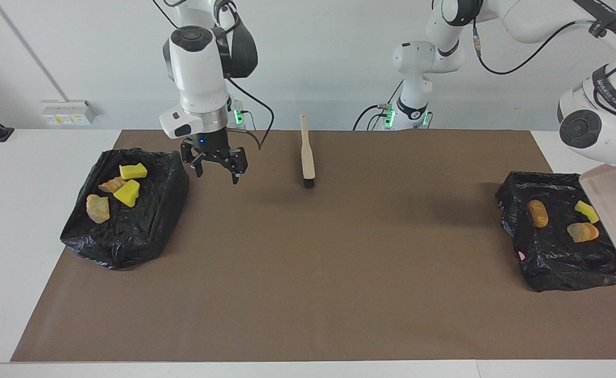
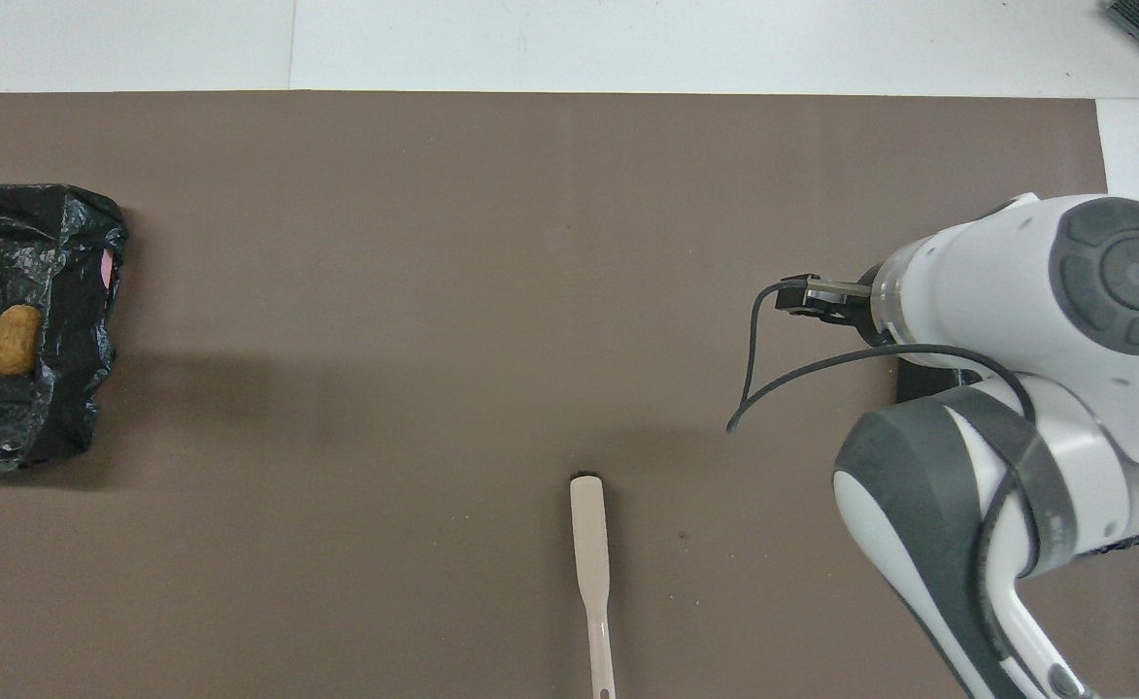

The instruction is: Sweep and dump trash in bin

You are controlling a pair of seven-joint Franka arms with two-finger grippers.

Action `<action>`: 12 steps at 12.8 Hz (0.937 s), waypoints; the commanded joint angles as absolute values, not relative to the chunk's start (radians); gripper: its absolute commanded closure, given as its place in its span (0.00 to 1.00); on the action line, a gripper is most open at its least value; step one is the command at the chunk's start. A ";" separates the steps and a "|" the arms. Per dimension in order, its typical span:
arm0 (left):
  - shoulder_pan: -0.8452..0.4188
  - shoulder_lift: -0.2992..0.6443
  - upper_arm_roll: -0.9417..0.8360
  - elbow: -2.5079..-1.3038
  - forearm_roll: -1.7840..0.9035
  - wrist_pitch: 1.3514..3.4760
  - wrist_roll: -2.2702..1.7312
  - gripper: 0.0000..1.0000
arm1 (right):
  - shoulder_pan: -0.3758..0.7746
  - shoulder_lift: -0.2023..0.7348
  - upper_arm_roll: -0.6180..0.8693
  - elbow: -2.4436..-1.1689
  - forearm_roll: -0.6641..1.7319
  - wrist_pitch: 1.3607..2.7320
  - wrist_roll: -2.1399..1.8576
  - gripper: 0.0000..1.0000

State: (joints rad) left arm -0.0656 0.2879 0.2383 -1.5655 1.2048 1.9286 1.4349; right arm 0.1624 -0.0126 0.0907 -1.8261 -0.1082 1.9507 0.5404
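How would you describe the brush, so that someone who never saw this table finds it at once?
Start from the brown mat covering the table. At its edge nearest the robots, midway between the two black bins, lies the brush. It is the only long thin thing there: a beige handle ending in short black bristles.

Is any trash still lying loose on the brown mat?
No, the brown mat carries only the brush; every piece sits in one of the two black-lined bins.
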 commanded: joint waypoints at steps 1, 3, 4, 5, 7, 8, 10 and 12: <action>-0.055 0.288 0.149 -1.546 1.070 1.838 1.421 1.00 | 0.127 -0.050 0.100 -1.789 -0.106 1.881 0.525 0.00; -0.057 0.298 0.089 -1.537 0.917 1.792 1.317 1.00 | 0.120 -0.069 0.100 -1.789 -0.104 1.862 0.525 0.00; -0.061 0.307 0.054 -1.537 0.881 1.766 1.265 1.00 | 0.120 -0.084 0.100 -1.786 -0.106 1.852 0.525 0.00; -0.060 0.310 0.008 -1.537 0.844 1.734 1.205 1.00 | 0.121 -0.098 0.100 -1.764 -0.115 1.852 0.525 0.00; -0.066 0.313 -0.037 -1.540 0.749 1.694 1.056 1.00 | 0.111 -0.095 0.098 -1.705 -0.114 1.835 0.523 0.00; -0.066 0.321 -0.075 -1.542 0.711 1.677 0.979 1.00 | 0.100 -0.092 0.097 -1.674 -0.109 1.815 0.515 0.00; -0.069 0.339 -0.138 -1.545 0.614 1.634 0.818 1.00 | 0.091 -0.092 0.081 -1.646 -0.104 1.751 0.435 0.00; -0.072 0.363 -0.207 -1.549 0.539 1.623 0.648 1.00 | 0.090 -0.100 0.043 -1.640 -0.103 1.697 0.393 0.00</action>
